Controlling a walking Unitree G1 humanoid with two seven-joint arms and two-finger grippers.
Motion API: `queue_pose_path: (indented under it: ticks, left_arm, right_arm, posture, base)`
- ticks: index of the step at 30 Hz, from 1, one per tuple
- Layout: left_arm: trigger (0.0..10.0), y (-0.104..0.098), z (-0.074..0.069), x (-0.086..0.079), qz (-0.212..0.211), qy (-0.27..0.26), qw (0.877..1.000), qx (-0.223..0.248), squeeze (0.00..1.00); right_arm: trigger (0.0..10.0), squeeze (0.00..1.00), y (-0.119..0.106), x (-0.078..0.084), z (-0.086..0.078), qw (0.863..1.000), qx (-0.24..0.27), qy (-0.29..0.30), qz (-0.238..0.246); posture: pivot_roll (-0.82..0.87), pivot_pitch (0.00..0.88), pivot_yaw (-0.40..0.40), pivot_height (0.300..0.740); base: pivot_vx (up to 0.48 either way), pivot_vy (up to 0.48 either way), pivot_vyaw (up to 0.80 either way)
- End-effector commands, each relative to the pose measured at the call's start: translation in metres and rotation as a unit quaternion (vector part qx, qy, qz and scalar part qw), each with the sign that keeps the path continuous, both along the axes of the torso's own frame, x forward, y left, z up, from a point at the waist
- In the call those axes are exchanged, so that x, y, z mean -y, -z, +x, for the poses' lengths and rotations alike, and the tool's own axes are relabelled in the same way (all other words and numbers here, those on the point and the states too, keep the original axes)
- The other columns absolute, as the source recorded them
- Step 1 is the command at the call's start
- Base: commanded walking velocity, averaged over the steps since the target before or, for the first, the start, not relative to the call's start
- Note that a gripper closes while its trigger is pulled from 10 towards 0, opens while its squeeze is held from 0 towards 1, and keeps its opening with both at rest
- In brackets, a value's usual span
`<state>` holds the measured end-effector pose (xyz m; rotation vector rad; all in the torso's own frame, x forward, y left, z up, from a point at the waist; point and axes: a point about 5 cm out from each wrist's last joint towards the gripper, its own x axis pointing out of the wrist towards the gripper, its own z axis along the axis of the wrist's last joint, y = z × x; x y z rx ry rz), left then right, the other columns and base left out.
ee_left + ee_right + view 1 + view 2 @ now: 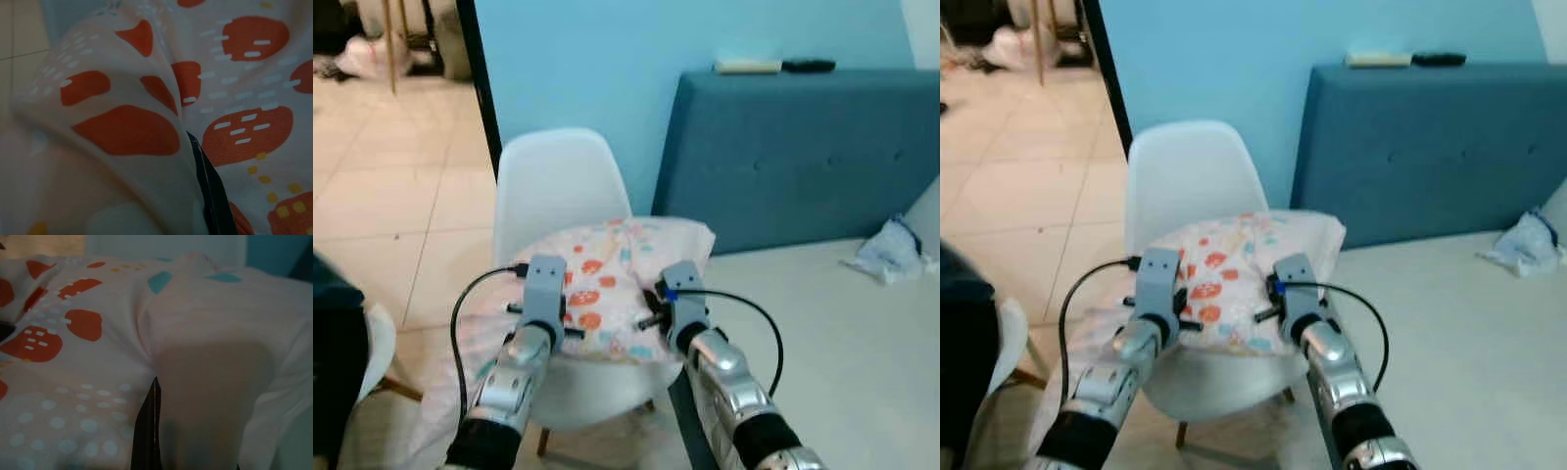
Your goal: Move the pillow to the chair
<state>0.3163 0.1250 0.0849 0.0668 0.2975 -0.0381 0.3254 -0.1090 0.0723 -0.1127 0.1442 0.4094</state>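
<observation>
Pillow (617, 279) on the white chair (558, 181), both tools pinching folds of its upper face.

Soft and light (it creases at each finger), it is best held by the upper folds, as now: left tool (540, 315) and right tool (674, 315) each clenched on the cloth. Just beside the chair stands the bed (842, 333) with its blue headboard (793, 147); nothing blocks the seat.

A: Item one — pillow (617, 269): pale pink-white cloth, orange-red blotches with white dashes, teal patches, yellow dots.
B: Chair (558, 181)?
A: Plain white shell. Headboard (793, 152) — dark teal; wall (597, 59) light blue.
B: Arms?
A: Silver, with black cables; floor (391, 166) of cream tiles.
</observation>
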Motion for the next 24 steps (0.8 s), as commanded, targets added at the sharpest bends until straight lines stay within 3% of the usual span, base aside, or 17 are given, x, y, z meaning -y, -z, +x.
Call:
queue_pose_path:
  ticks: [1, 13, 24]
  left_arm:
    - [10.0, 0.0032, -0.0016, -0.0232, 0.038, -0.048, 0.998, -0.002, 0.0]
    - [10.0, -0.001, 0.0023, -0.0167, 0.042, -0.038, 0.998, 0.015, 0.0]
    - [10.0, -0.0032, 0.0058, -0.0234, 0.071, -0.049, 0.996, 0.024, 0.0]
  right_arm:
    - [10.0, 0.0, 0.0, 0.0165, 0.0014, 0.999, 0.0, 0.032, -0.006]
    - [10.0, 0.0, -0.0002, 0.0193, 0.0011, 0.999, 0.005, 0.041, -0.004]
    - [10.0, 0.0, -0.0013, 0.0161, 0.0038, 0.999, 0.006, 0.042, -0.006]
  posture:
    - [-0.03, 0.039, -0.068, 0.74]
    - [-0.04, 0.038, -0.062, 0.74]
    - [-0.04, 0.046, -0.061, 0.74]
  base:
    - [0.0, 0.0, 0.0]
    - [0.0, 0.0, 0.0]
    - [0.0, 0.0, 0.0]
